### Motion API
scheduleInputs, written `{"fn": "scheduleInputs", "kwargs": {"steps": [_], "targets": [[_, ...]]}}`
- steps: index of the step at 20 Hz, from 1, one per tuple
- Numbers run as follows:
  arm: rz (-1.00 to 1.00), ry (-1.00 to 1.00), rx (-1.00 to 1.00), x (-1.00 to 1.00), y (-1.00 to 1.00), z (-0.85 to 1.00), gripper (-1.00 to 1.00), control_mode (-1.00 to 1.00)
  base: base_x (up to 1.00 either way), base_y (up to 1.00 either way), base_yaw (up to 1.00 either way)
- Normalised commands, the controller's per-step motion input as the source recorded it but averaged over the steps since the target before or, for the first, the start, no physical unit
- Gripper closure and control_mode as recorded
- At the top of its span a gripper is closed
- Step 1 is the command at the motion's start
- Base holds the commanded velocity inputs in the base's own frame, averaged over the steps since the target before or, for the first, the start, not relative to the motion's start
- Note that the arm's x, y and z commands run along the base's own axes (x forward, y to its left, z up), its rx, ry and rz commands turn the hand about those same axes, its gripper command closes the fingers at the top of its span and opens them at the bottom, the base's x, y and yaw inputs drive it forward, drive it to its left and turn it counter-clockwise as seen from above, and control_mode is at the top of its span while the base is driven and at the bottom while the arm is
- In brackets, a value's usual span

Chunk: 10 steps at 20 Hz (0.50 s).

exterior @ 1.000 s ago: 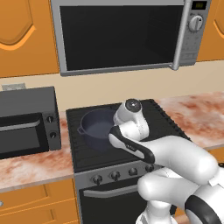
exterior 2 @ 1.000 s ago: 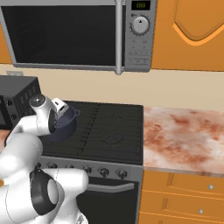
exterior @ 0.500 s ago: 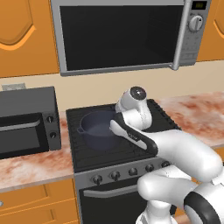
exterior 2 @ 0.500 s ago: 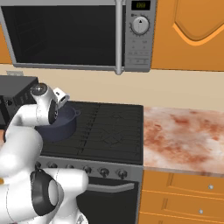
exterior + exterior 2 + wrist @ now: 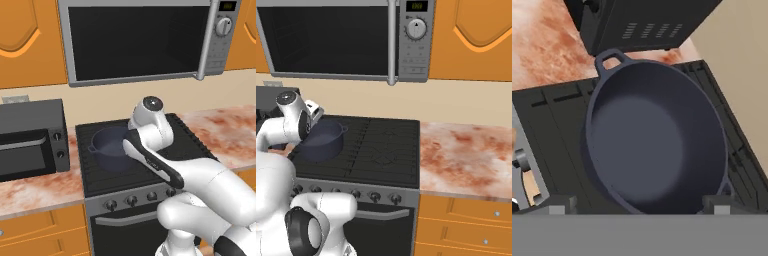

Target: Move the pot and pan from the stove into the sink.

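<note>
Gripper (image 5: 640, 204) jaws spread wide, directly above pot (image 5: 654, 137) on stove (image 5: 557, 130) rear-left burner; no legible labels.

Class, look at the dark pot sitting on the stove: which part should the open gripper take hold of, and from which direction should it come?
Grip the pot by its thin upright rim, coming down from above with one finger inside. It stands upright and open-topped, too wide to span; the gripper hovers open over it.

Both base cams sit behind the arm, left and right, looking down at the same stove (image 5: 135, 165), while the hand cam hangs close, probably almost straight above the pot (image 5: 654, 137).
</note>
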Motion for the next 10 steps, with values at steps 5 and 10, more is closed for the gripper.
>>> {"fn": "scheduleInputs", "kwargs": {"steps": [5, 10], "targets": [[0.00, 0.00, 0.00, 0.00, 0.00, -0.01, -1.00, -1.00, 0.00, 0.00, 0.00], [0.00, 0.01, -0.03, 0.05, 0.07, -0.30, -1.00, -1.00, 0.00, 0.00, 0.00]]}}
